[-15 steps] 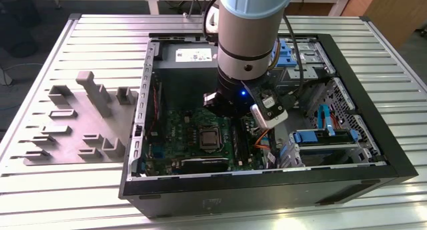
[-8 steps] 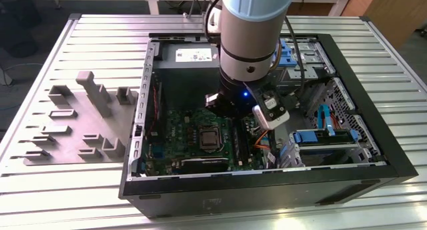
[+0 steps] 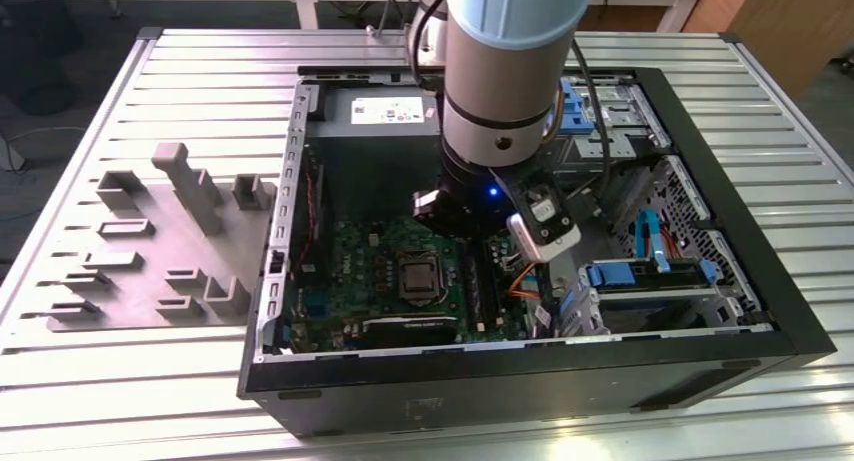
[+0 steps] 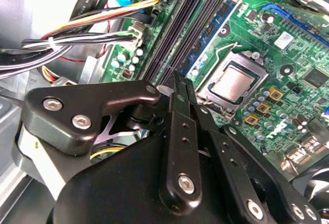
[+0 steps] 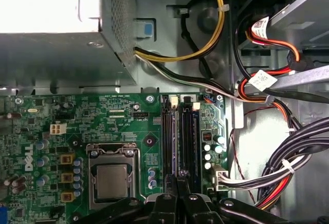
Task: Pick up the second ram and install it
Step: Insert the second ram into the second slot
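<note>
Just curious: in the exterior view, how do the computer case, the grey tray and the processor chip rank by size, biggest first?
1. Computer case
2. Grey tray
3. Processor chip
The differences are plain.

The gripper (image 4: 182, 82), fingertips (image 4: 176, 84) drawn together, is hanging over the memory slots (image 4: 177, 31) — a blue-green ram stick (image 4: 213, 34) is sitting in one.

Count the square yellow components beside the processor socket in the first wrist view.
3 yellow components in one row along the processor socket's side: one nearest the power supply, one in the middle, one nearest the pincer, whose body may hide more.
</note>
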